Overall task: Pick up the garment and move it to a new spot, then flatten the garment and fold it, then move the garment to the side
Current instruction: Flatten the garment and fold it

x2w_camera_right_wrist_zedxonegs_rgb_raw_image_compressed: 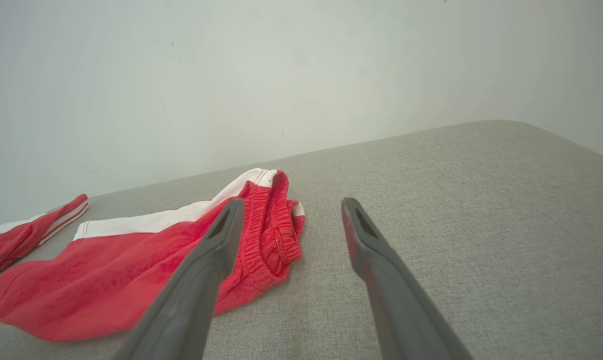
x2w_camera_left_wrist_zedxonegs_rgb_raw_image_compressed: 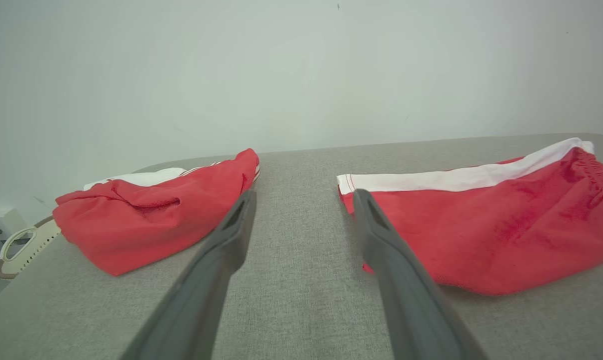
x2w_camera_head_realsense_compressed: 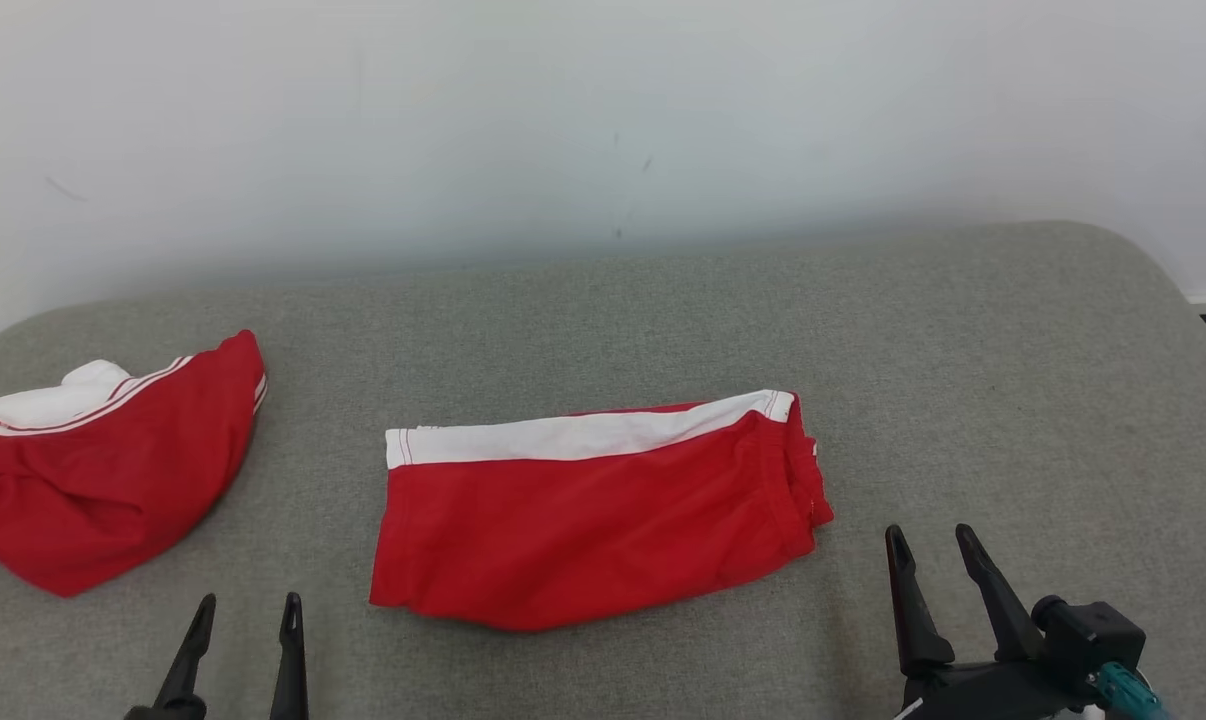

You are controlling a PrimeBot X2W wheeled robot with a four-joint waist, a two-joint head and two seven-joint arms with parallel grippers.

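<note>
Judging by the loose doubled lie of the red garment (x2w_camera_head_realsense_compressed: 583,520) with its white band, set mid-counter, call the flattening and the fold still to do. Find the left tool (x2w_camera_head_realsense_compressed: 248,600) at 7 o'clock of it and the right tool (x2w_camera_head_realsense_compressed: 931,532) at 4 o'clock, both spread wide, gripping nothing, clear of the cloth.

To do it well: bring both tools in low at the two short ends. Pinch through every layer at once, not the top one alone. Lift level and together, holding the span taut so as not to bunch the cloth. Carry toward 3 o'clock over the bare grey counter (x2w_camera_head_realsense_compressed: 963,340), or, if going toward 9 o'clock, stop short of the other red garment (x2w_camera_head_realsense_compressed: 103,480) bunched there. Mind the gathered waistband at the 3 o'clock end: bulky, probably quick to slip.

Count: two red garments, two tools, one counter.
</note>
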